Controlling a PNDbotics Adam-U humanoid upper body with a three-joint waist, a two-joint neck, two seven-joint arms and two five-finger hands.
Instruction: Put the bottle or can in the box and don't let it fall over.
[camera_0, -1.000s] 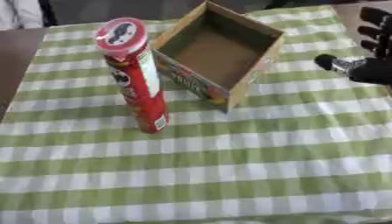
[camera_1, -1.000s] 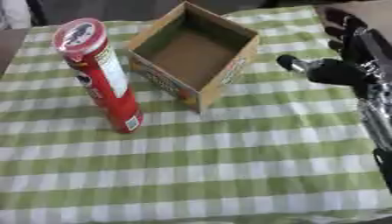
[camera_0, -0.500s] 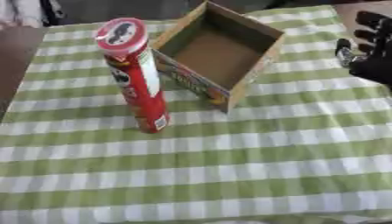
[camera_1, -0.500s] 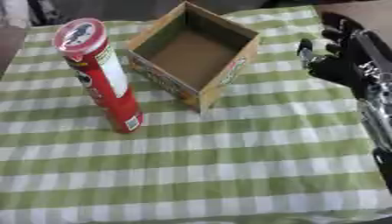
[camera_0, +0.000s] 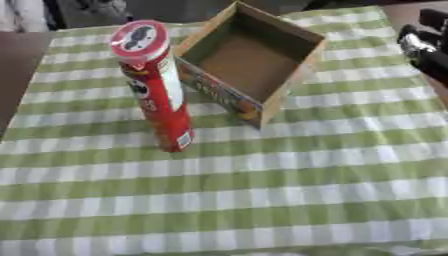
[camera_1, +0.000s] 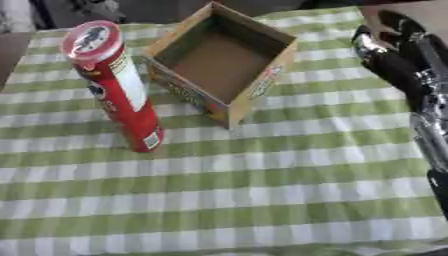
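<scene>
Can stood upright at the box's nine o'clock; right hand held nothing, finger spread unclear. Best gripped low, kept vertical.

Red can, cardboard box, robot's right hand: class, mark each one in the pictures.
Red can (camera_0: 162, 100), left eye view, on its side wall.
Cardboard box (camera_0: 248, 62), left eye view, on its bare floor.
Right hand (camera_1: 389, 60), right eye view, on its black back.
</scene>
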